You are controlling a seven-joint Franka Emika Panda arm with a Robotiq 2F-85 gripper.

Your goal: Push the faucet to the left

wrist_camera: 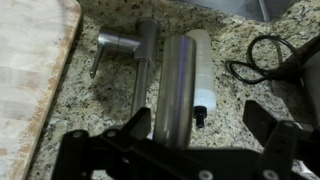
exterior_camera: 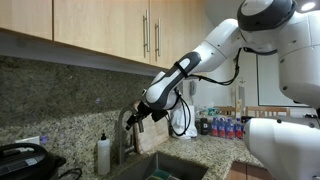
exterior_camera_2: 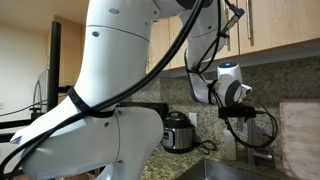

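Granite counter point(wrist_camera: 112, 95) — end effector point(exterior_camera: 138, 117) straddles the faucet point(wrist_camera: 172, 80).

— Big white arm point(exterior_camera_2: 115, 60) up front?
— Yes, very close. Black gripper point(exterior_camera_2: 241, 113) at its end, by the speckled wall point(exterior_camera_2: 290, 85).
— Anything lower down?
— Round dark pot point(exterior_camera_2: 178, 131). Wooden cupboards point(exterior_camera_2: 285, 25) up top.

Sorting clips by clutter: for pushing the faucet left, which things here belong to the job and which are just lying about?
Job:
- faucet
- gripper, jaws open either side of the spout

Lying about:
- white pump bottle
- wooden board
- black cable
- cooker
- bottles by the wall
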